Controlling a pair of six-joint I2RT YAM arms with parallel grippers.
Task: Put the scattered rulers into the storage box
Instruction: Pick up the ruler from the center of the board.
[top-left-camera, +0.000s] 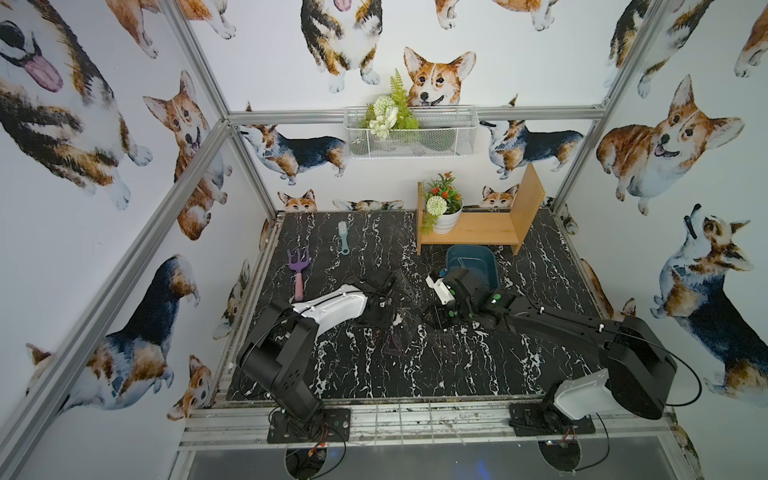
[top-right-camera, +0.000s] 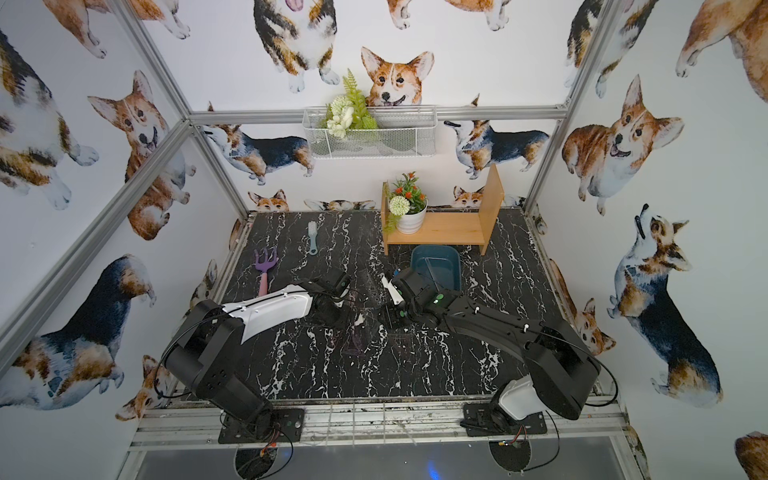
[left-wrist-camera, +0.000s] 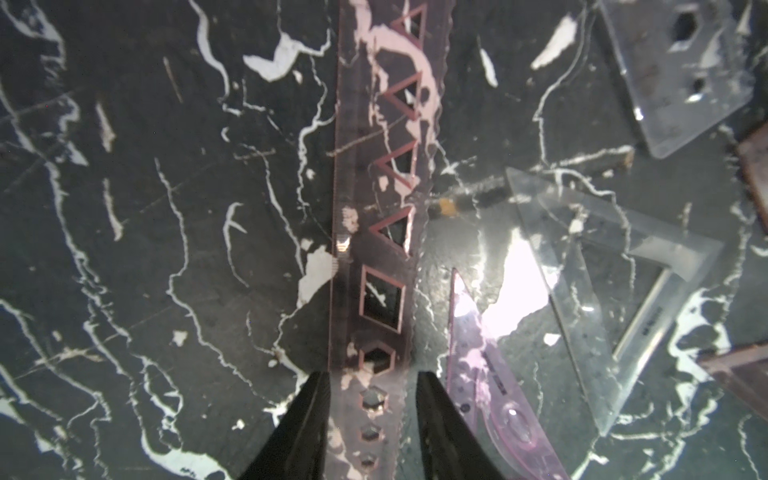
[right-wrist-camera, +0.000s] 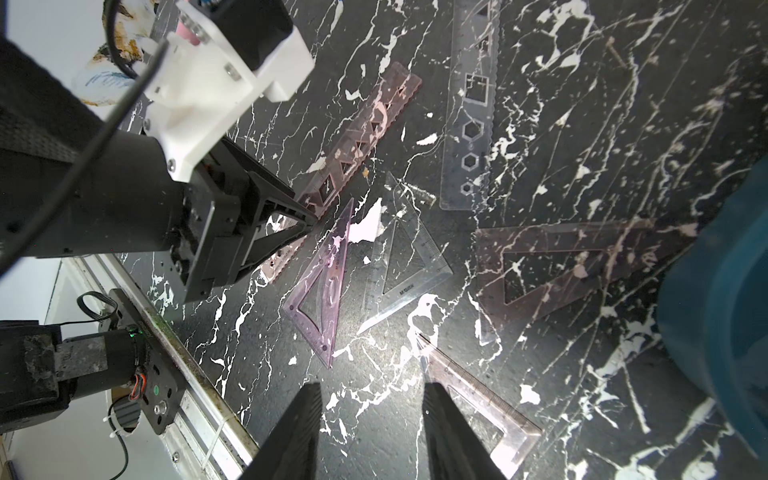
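Left wrist view: left gripper (left-wrist-camera: 374, 376) straddling the strip ruler (left-wrist-camera: 349, 166).
Its jaws flank the ruler's edges; grip cannot be told. Right gripper (right-wrist-camera: 372, 388) hovers half-open, empty, over set squares (right-wrist-camera: 328, 266); box (top-left-camera: 465, 254) stands nearby.

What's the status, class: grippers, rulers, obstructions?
Left gripper astride brown straight ruler, grip unclear. Right gripper open, empty. Several rulers outside storage box. Nothing blocking.
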